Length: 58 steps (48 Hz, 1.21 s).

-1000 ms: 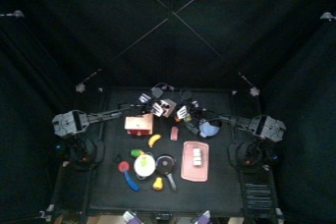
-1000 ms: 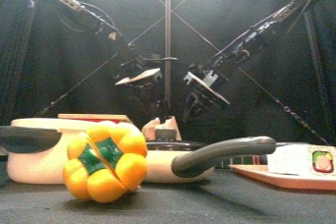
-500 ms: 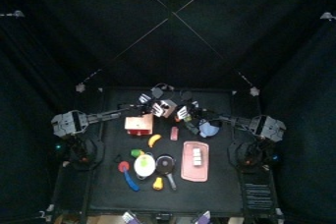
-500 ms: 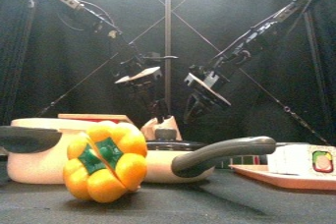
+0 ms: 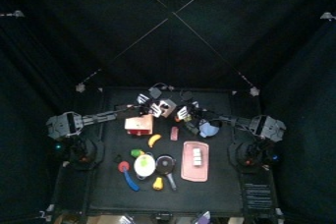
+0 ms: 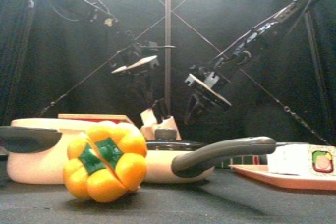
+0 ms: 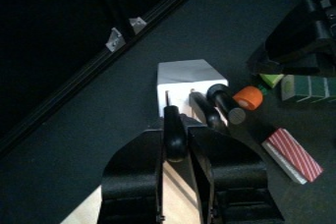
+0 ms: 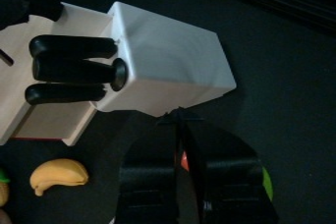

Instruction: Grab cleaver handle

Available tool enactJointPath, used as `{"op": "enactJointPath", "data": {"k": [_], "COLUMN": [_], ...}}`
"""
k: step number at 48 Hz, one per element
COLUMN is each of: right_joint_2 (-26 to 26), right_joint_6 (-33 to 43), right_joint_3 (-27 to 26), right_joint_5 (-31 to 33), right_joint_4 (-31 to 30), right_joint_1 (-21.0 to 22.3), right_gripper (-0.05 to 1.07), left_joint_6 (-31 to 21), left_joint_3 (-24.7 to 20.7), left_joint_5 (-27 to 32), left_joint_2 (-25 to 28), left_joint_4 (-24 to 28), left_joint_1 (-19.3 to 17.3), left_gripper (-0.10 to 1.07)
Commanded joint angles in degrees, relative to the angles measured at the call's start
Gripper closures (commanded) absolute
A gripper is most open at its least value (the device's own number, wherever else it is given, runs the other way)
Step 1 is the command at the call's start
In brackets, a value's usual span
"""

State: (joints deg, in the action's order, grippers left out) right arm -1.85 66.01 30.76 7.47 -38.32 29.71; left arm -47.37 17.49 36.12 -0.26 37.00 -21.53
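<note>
Jutting from one side of a white knife block (image 8: pixel 164 56) at the counter's far middle are three smooth black rounded handles (image 8: pixel 73 69); which is the cleaver's I cannot tell. The left pincer (image 7: pixel 187 110) hangs over the block, its grip unclear. The right pincer (image 8: pixel 182 125), nearly pressed together, hovers beside the block.

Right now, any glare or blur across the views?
Front view: bright lamp glare top left, yellow pepper close and soft. Top view: dim, table small against black curtains. Right wrist view: white knife block evenly lit, sharp. Left wrist view: left gripper dark, scene readable.
</note>
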Motion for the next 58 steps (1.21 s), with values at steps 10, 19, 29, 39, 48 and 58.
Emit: {"op": "enactJointPath", "data": {"k": [10, 19, 29, 39, 48, 58], "right_joint_2": [1.2, 1.2, 1.2, 1.2, 1.2, 1.2], "right_joint_6": [-0.1, -0.1, -0.1, -0.1, -0.1, -0.1], "right_joint_3": [-0.6, -0.7, -0.8, -0.8, -1.0, -0.9], "right_joint_5": [-0.2, -0.3, -0.3, -0.2, -0.2, -0.3], "right_joint_4": [-0.1, -0.1, -0.1, -0.1, -0.1, -0.1], "right_joint_1": [-0.1, -0.1, -0.1, -0.1, -0.1, -0.1], "right_gripper": [0.71, 0.71, 0.71, 0.71, 0.71, 0.71], "left_joint_6": [0.1, 0.1, 0.1, -0.1, -0.1, 0.0], "left_joint_3": [-0.1, 0.9, 2.2, 3.7, 4.3, 4.4], "left_joint_5": [1.5, 4.0, 4.8, 6.2, 6.8, 6.9], "left_joint_2": [-3.7, -6.8, -9.9, -12.8, -13.5, -13.6], "left_joint_4": [0.4, 0.4, 0.4, 0.4, 0.4, 0.4], "left_joint_1": [1.1, 2.0, 2.7, 3.0, 3.1, 3.5], "left_gripper": [0.47, 0.47, 0.47, 0.47, 0.47, 0.47]}}
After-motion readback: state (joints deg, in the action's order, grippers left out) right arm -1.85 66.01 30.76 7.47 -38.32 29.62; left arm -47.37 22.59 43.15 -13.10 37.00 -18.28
